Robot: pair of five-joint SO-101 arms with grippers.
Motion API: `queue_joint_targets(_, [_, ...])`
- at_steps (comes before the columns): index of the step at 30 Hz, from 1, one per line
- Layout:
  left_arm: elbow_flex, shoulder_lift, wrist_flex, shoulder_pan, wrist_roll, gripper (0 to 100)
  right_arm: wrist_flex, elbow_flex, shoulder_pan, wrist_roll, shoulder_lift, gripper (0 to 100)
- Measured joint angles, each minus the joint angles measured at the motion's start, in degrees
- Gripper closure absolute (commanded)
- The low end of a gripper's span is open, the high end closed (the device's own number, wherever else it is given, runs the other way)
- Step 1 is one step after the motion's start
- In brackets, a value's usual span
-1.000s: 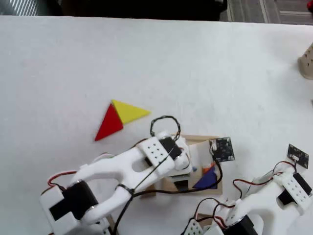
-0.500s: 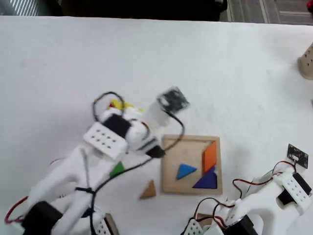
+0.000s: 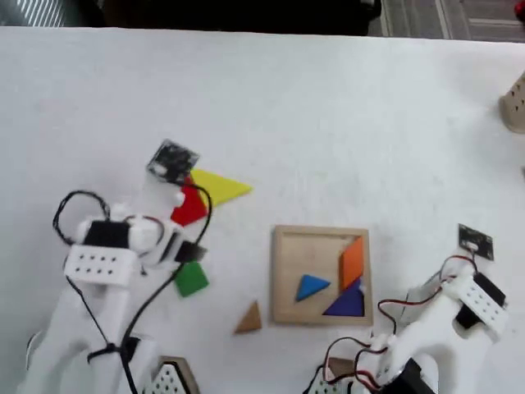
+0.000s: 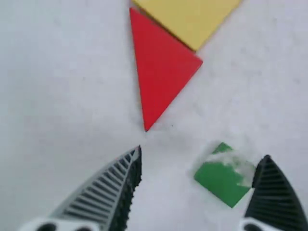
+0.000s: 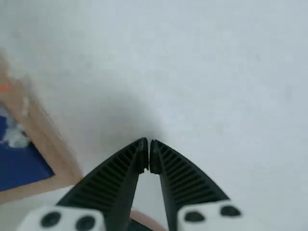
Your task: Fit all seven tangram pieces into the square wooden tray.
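The left gripper (image 4: 202, 152) hangs with fingers (image 4: 126, 180) spread wide over the green square (image 4: 222, 180), which lies on the bench (image 3: 328, 123) well apart from the tray (image 3: 320, 233) and sits nearer one finger. I'd centre on it first, then close on flat edges.

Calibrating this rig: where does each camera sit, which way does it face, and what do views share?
High view: fixed above the table, looking down; left arm and right arm show.
Left wrist view: on the left arm, looking down past the open left tool at the red triangle, yellow piece, green square.
Right wrist view: on the right arm, looking down past the shut right tool at the tray corner and dark blue piece.
Shared: high view also shows all of these pieces and the tray.
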Motion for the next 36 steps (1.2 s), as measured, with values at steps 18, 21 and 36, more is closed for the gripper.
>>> queue_joint_targets(18, [16.4,-16.0,2.8,-21.1,-6.1,96,21.8,-24.6,-41.8,-0.5,0.1,98.1])
queue_joint_targets(21, [18.4,-17.5,1.5,-24.4,-6.7,96,17.8,-22.8,-49.8,-5.5,0.1,98.1])
queue_joint_targets(36, [21.5,-20.0,-1.8,-25.5,-6.7,96,-5.8,-3.6,-61.3,-10.9,0.1,98.1])
